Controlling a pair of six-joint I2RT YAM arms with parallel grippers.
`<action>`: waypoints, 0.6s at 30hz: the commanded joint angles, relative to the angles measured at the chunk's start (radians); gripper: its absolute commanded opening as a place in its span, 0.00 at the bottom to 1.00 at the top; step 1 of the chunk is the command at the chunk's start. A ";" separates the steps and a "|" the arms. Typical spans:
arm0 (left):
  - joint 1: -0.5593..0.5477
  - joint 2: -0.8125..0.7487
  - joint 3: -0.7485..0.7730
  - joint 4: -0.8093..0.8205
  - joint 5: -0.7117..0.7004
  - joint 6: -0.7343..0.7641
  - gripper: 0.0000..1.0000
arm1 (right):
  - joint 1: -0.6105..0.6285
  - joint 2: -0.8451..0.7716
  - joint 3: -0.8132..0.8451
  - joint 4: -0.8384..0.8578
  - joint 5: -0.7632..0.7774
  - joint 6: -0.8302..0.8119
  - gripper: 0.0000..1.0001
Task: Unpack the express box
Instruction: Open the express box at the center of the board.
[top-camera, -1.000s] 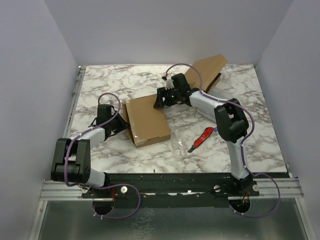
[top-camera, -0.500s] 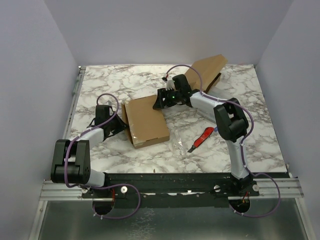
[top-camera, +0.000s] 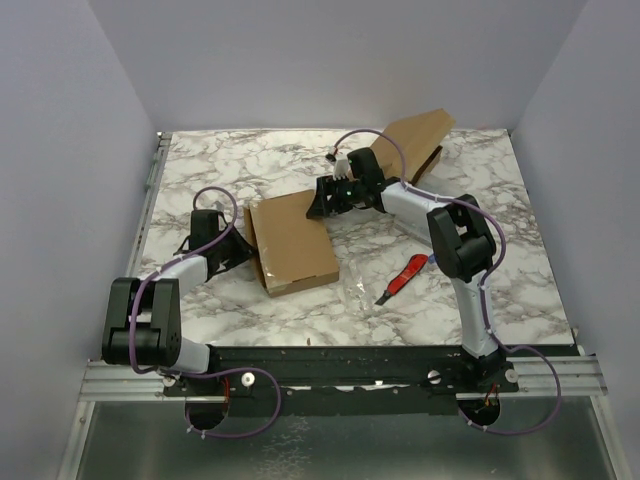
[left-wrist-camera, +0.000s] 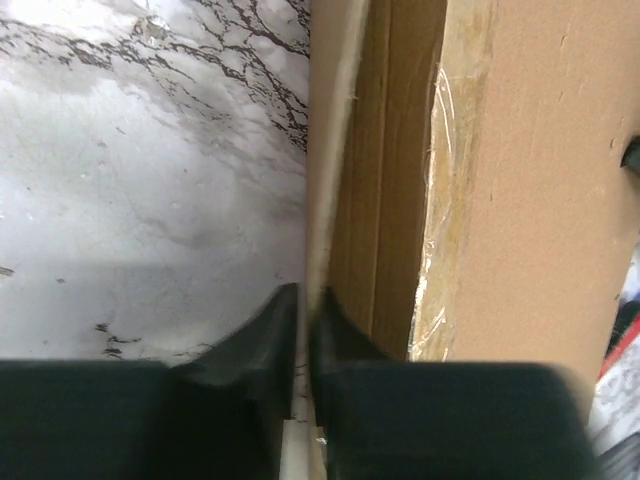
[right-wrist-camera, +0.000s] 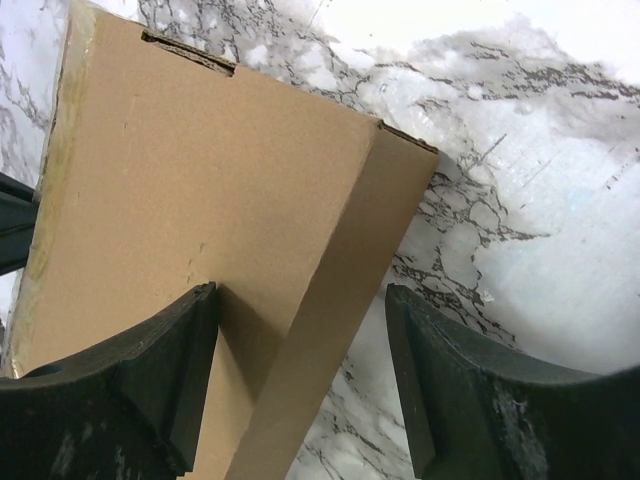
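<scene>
Our left fingers (left-wrist-camera: 262, 335) are pinching the left flap (left-wrist-camera: 335, 150) of the box (top-camera: 292, 243), almost closed. Our right fingers (right-wrist-camera: 150, 370) are straddling its far right corner, spread wide, holding nothing.

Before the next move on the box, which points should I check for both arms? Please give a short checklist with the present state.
1. Left fingers pinching the flap: ok, its edge sits between them.
2. Right fingers open around the box corner: ok; whether they touch it, cannot tell.
3. Tape along the flap seam cut through: cannot tell.
4. Contents showing: not ok, none in view.
5. Cutter off the box: ok, it lies on the table to the box's right.
</scene>
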 joint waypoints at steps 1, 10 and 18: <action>0.020 0.021 -0.013 -0.125 0.017 0.005 0.34 | -0.043 0.032 -0.017 -0.257 0.211 -0.048 0.70; 0.020 -0.232 0.021 -0.298 -0.011 -0.056 0.85 | -0.017 -0.079 0.058 -0.348 0.194 0.056 0.99; -0.089 -0.387 -0.048 -0.349 0.001 -0.154 0.80 | 0.017 -0.177 -0.027 -0.370 0.227 0.062 1.00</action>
